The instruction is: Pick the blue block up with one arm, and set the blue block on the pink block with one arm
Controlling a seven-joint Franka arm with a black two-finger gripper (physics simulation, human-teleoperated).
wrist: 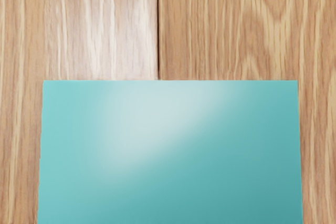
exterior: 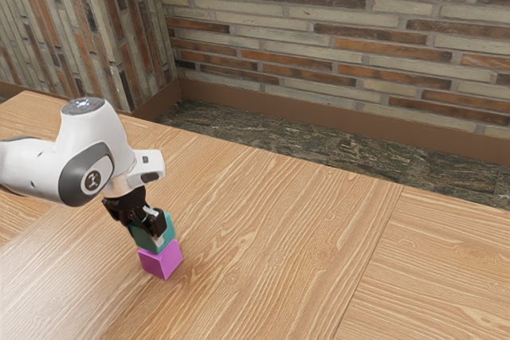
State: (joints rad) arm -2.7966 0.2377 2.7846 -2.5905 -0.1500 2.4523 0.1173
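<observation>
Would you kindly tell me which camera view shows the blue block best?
The exterior view: it shows the blue block sitting on the pink block, at the gripper. The wrist view gives just its top face against the table.

Indoors, a plain brick-walled room; I cannot tell home from workshop. I work at a broad table (exterior: 279, 220) of pale wooden planks, a seam between two of them just under my hand. Two brick walls (exterior: 335, 29) meet at a corner. A brown skirting board (exterior: 335, 117) runs along their foot, above a dark mottled stone floor (exterior: 319, 145).
</observation>
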